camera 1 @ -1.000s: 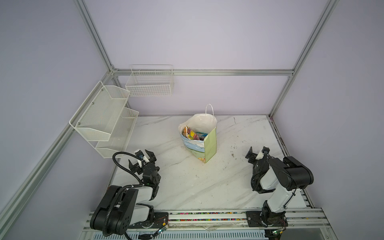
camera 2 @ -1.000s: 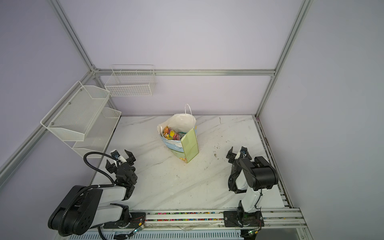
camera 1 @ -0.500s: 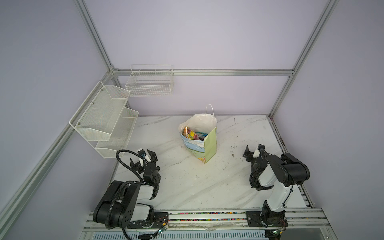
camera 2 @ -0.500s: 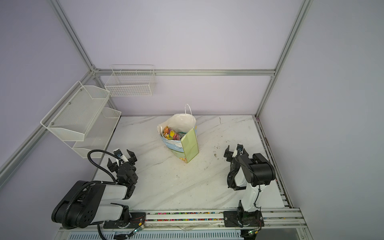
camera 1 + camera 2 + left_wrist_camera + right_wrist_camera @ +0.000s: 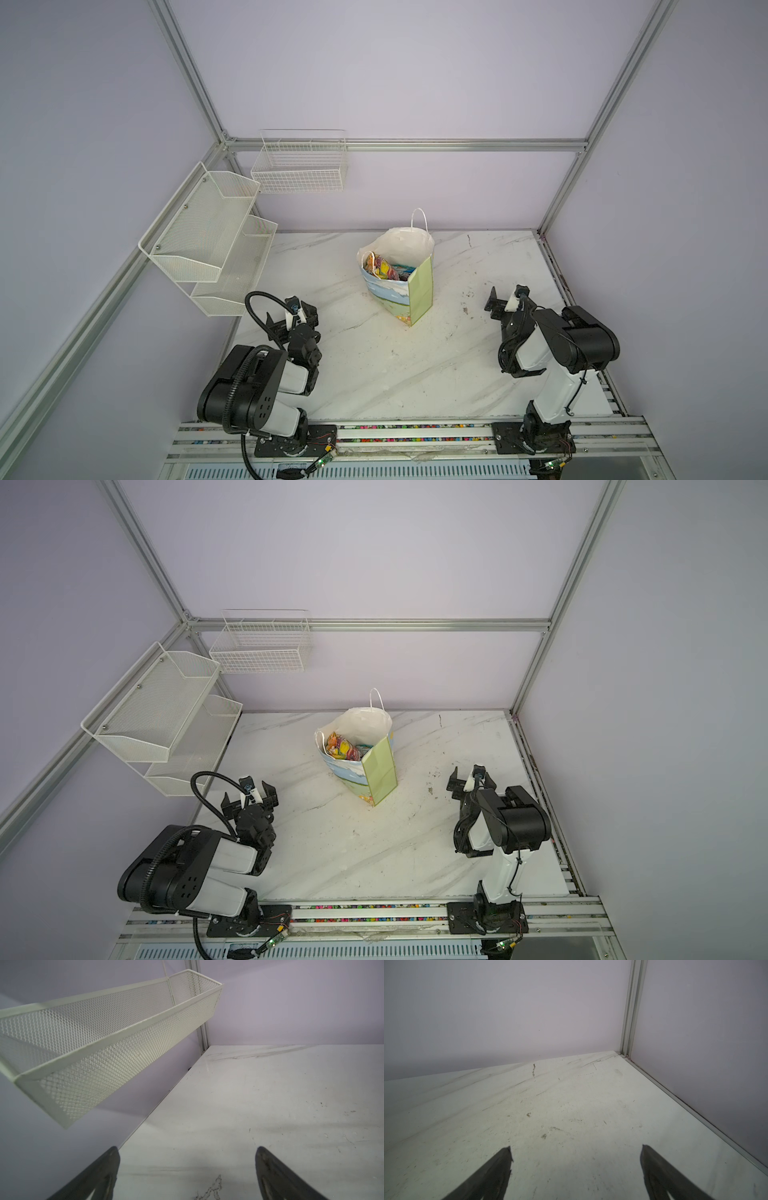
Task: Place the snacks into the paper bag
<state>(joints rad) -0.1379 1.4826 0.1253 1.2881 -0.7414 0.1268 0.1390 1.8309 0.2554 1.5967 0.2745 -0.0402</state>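
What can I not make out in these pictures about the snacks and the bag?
- Number of snacks: in both top views the near wall of the paper bag hides most; the rest are too small.
- Wrist views: the bag lies outside both; the open left gripper and right gripper are cut off by the picture edge.

Contents: only the topmost snacks (image 5: 387,269) show above the paper bag (image 5: 420,291) rim in both top views. The bag's walls hide the rest, so the count cannot be told and the print is too small to read. In the wrist views, the picture edge cuts off the left gripper (image 5: 187,1153), the right gripper (image 5: 576,1151) and the mesh shelf (image 5: 108,1043).
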